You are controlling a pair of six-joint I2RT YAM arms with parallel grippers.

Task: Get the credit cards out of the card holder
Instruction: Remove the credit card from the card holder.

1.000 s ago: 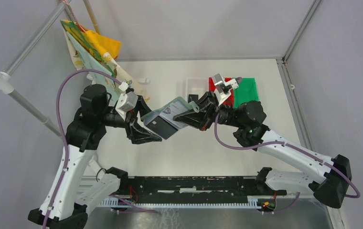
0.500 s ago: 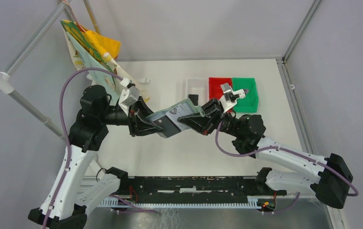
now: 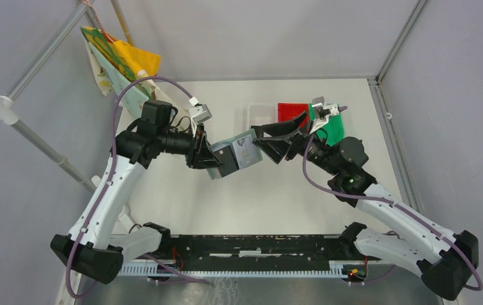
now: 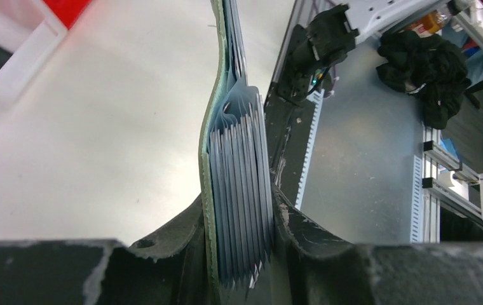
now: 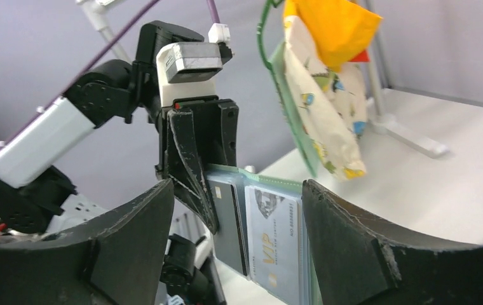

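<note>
The grey-green card holder (image 3: 244, 150) hangs open above the table, one end clamped in my left gripper (image 3: 216, 162), which is shut on it. In the left wrist view the card holder (image 4: 239, 165) shows edge-on, its stacked sleeves pinched between the fingers of the left gripper (image 4: 239, 254). My right gripper (image 3: 263, 141) stands open just right of the holder's free end, touching nothing. Through the open right gripper (image 5: 238, 190) I see a black card (image 5: 227, 229) and a silvery-white card (image 5: 274, 244) sitting in the holder's sleeves, with the left gripper (image 5: 197, 159) above them.
White bin (image 3: 261, 113), red bin (image 3: 288, 110) and green bin (image 3: 333, 131) stand in a row at the back behind the right wrist. A colourful cloth bag (image 3: 121, 60) hangs from a pole at the back left. Frame posts line the table's sides.
My right gripper has opened and let go of the holder, drawing back to the right. The left arm now carries the holder alone and has swung it slightly right.
</note>
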